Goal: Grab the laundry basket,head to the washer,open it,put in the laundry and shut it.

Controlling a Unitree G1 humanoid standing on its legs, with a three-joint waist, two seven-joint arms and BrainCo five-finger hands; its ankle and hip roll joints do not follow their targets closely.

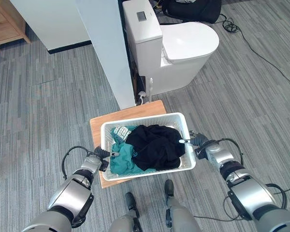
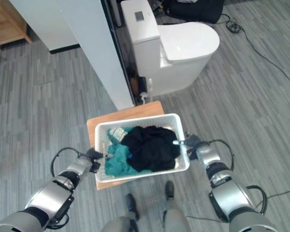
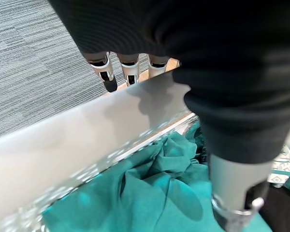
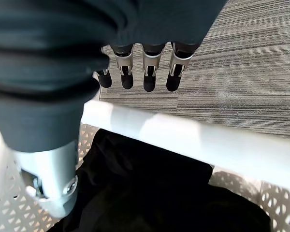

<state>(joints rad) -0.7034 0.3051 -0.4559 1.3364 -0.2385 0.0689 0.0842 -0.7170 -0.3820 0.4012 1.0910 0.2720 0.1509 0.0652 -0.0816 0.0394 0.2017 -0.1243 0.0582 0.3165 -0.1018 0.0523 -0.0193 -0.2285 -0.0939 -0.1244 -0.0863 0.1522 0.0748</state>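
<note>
A white perforated laundry basket (image 1: 150,117) sits on a low wooden stand (image 1: 130,111) right in front of me. In it lie a black garment (image 1: 154,145), a teal garment (image 1: 121,160) and a small patterned piece (image 1: 118,131). My left hand (image 1: 100,162) straddles the basket's left rim (image 3: 87,135): its fingers (image 3: 108,72) curl down the outside and its thumb (image 3: 237,193) hangs inside over the teal cloth. At the right rim (image 4: 208,142) my right hand (image 1: 199,141) is placed the same way, fingers (image 4: 147,72) outside, thumb (image 4: 50,179) inside above the black cloth.
A white toilet (image 1: 183,48) stands just beyond the basket. To its left is a white partition wall (image 1: 104,48). A wooden cabinet (image 1: 5,24) occupies the far left corner and a black bag (image 1: 193,7) lies behind the toilet. Grey striped carpet spreads to both sides.
</note>
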